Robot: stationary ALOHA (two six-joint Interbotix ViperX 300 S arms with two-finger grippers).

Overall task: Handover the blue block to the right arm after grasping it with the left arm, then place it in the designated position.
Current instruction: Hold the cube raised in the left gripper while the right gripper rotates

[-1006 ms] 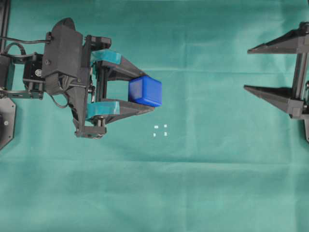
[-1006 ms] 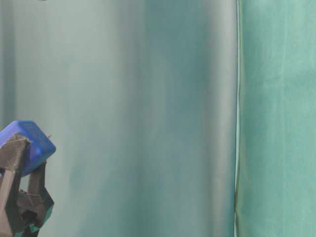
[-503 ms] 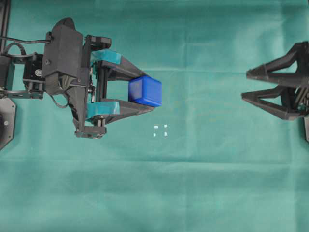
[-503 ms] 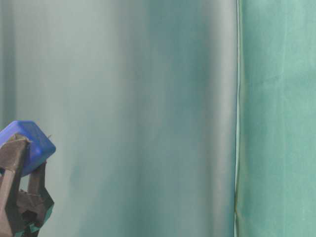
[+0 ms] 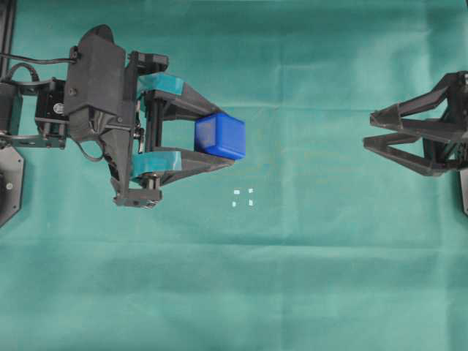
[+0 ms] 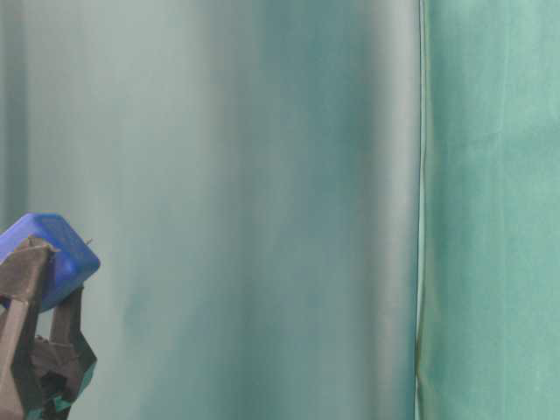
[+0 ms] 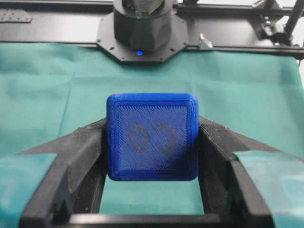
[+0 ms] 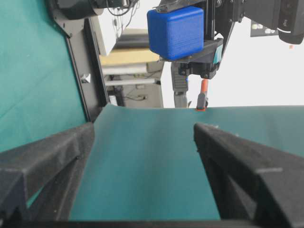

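The blue block (image 5: 219, 137) is held off the green cloth between the teal-taped fingers of my left gripper (image 5: 221, 139), which is shut on it. In the left wrist view the block (image 7: 152, 142) shows a faint dark mark on its face, with a black finger (image 7: 80, 152) pressed on each side. It also shows at the lower left of the table-level view (image 6: 57, 252). My right gripper (image 5: 369, 129) is open and empty at the right, pointing at the block, well apart from it. From the right wrist, the block (image 8: 176, 31) hangs ahead, above the open gripper (image 8: 145, 127). The designated position (image 5: 243, 198) lies just below and right of the block.
Green cloth (image 5: 292, 278) covers the table. The left arm's black body (image 5: 95, 95) fills the upper left. The right arm's base (image 7: 142, 28) and a black frame stand at the far side in the left wrist view.
The right gripper has rolled about its wrist, so its two fingers look closer together from overhead. The left gripper and the block have stayed almost still.
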